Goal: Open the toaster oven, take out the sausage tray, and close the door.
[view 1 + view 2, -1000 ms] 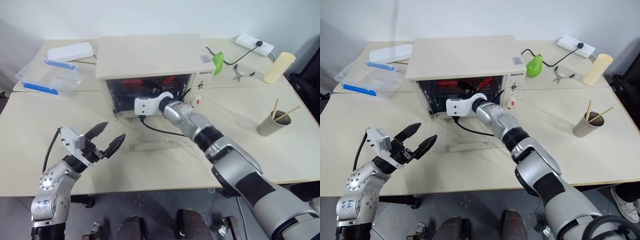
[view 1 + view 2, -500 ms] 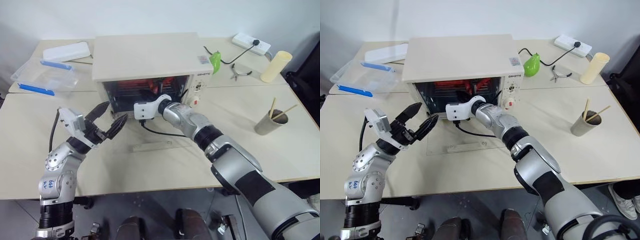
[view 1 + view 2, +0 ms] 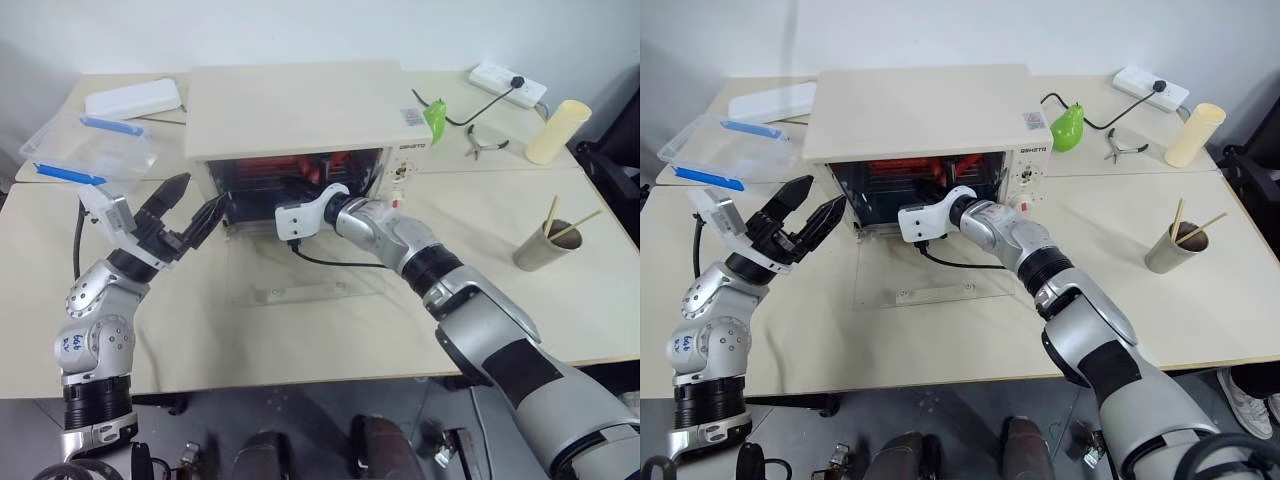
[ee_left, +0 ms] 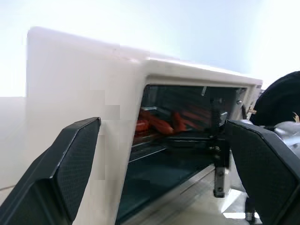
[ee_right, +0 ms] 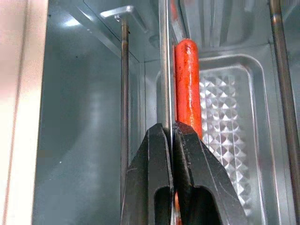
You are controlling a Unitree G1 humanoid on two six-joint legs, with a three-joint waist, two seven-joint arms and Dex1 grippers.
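Red sausages (image 5: 187, 84) lie on the sausage tray (image 5: 225, 117) inside the toaster oven (image 3: 300, 110); right gripper (image 5: 171, 129) pinches the tray's rim, left gripper (image 3: 187, 207) gapes empty.

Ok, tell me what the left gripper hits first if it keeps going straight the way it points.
Most likely the toaster oven: the left gripper, fingers spread, aims at the front left corner by the open cavity. Depth is unclear, so wall or opening is uncertain.

clear box (image 3: 88, 150), pliers (image 3: 484, 147), power strip (image 3: 510, 85)
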